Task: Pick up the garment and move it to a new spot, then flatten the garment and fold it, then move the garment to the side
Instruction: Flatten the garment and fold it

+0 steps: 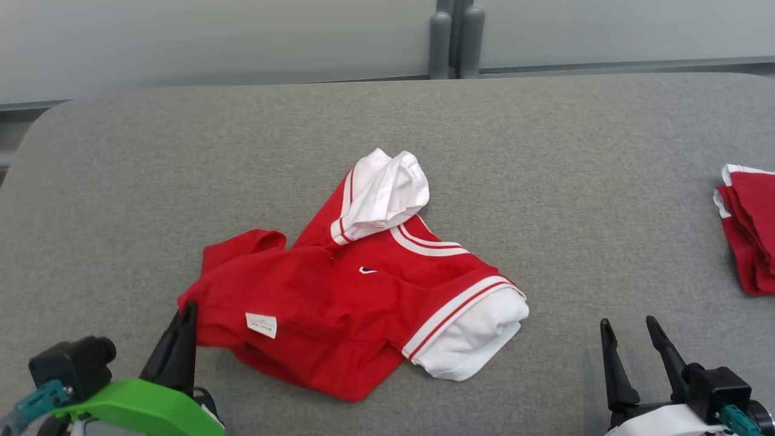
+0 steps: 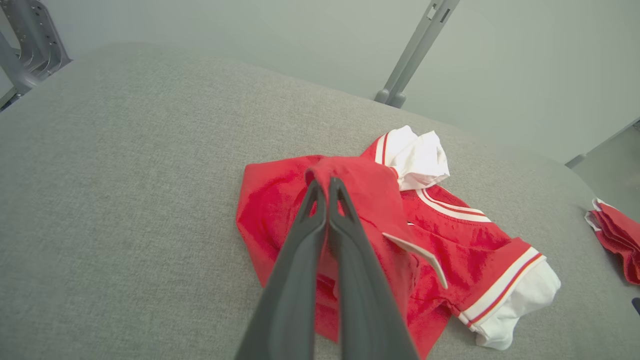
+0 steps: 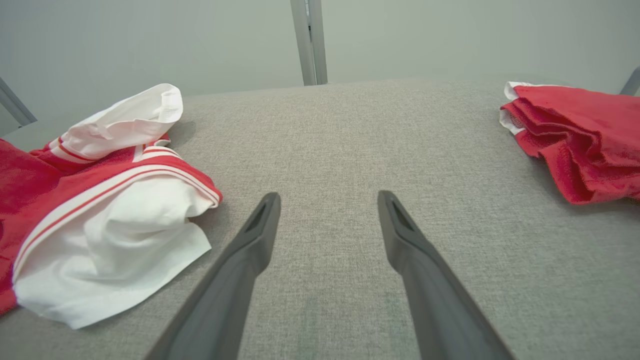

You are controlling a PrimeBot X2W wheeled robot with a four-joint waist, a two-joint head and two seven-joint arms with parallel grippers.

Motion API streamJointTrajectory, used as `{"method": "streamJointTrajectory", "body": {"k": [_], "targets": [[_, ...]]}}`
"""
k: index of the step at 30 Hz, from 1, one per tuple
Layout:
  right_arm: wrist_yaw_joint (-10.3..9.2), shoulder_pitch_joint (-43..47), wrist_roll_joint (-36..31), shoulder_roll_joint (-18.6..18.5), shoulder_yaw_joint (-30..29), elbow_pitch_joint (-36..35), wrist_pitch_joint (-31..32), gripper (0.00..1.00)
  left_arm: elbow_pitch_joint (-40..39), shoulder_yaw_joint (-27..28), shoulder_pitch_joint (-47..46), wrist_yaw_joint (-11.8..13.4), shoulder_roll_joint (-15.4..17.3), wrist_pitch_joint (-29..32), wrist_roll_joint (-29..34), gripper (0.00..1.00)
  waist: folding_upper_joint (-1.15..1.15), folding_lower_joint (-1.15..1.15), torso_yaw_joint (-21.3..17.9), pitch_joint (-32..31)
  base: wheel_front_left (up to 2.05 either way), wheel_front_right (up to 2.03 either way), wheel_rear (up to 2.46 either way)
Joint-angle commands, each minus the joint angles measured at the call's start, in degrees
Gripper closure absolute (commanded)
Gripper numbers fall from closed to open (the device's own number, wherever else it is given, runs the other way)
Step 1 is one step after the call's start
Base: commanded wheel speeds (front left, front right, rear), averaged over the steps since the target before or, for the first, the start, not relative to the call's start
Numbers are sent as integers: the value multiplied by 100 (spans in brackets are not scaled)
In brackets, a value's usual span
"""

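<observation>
One red garment (image 1: 339, 303) with white sleeves lies crumpled at the middle of the grey counter (image 1: 545, 151). A white label (image 1: 261, 324) shows on its near part. At the garment's left edge, the left gripper (image 1: 189, 312) has its jaws pressed together, pinching a fold of red fabric. To the right of the garment, clear of its white sleeve, the right gripper (image 1: 633, 327) holds its jaws spread wide with nothing between them. A folded red cloth (image 1: 751, 230) lies well right of the garment.

Illumination even, diffuse, bright; shadows faint and soft-edged beside the garment (image 1: 339, 303). Wrist views show wide-angle bowing toward the edges
</observation>
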Motion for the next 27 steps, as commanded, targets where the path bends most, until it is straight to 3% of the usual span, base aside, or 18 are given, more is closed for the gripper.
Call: {"method": "streamJointTrajectory", "body": {"k": [1,5,8,16,17,19,20,23,27], "targets": [[0,66,-69,-9,35,-20,-15,0,-15,81,243,69,-82,-87,-98,100,65,0,440,-176,0,0,0],[-1,109,-124,-17,26,-70,-15,0,289,217,809,203,-298,-331,-283,100,65,0,727,-240,0,0,0],[-1,152,-229,-14,66,-64,-15,0,984,335,1103,131,-497,-595,-525,100,65,0,957,-310,0,0,0],[-1,254,-351,-14,112,-31,-15,0,2708,440,779,-1,-718,-1207,-559,100,65,0,1084,-413,0,0,0],[-1,262,-356,-14,124,-29,-15,0,2822,417,733,-47,-771,-1272,-588,91,65,0,1076,-422,0,0,0],[-1,284,-350,-15,150,-43,-15,0,2997,381,626,-145,-833,-1393,-611,18,65,0,1058,-432,0,0,0],[-1,300,-340,-14,168,-46,-15,0,3053,363,581,-179,-867,-1421,-642,0,65,0,1042,-436,0,0,0],[-1,311,-305,-16,221,-34,-15,0,3117,352,508,-103,-831,-1494,-518,0,65,0,942,-436,0,0,0],[-1,279,-261,-14,197,-62,-15,0,2728,467,608,465,-569,-1500,-63,0,65,0,752,-410,0,0,0]]}}
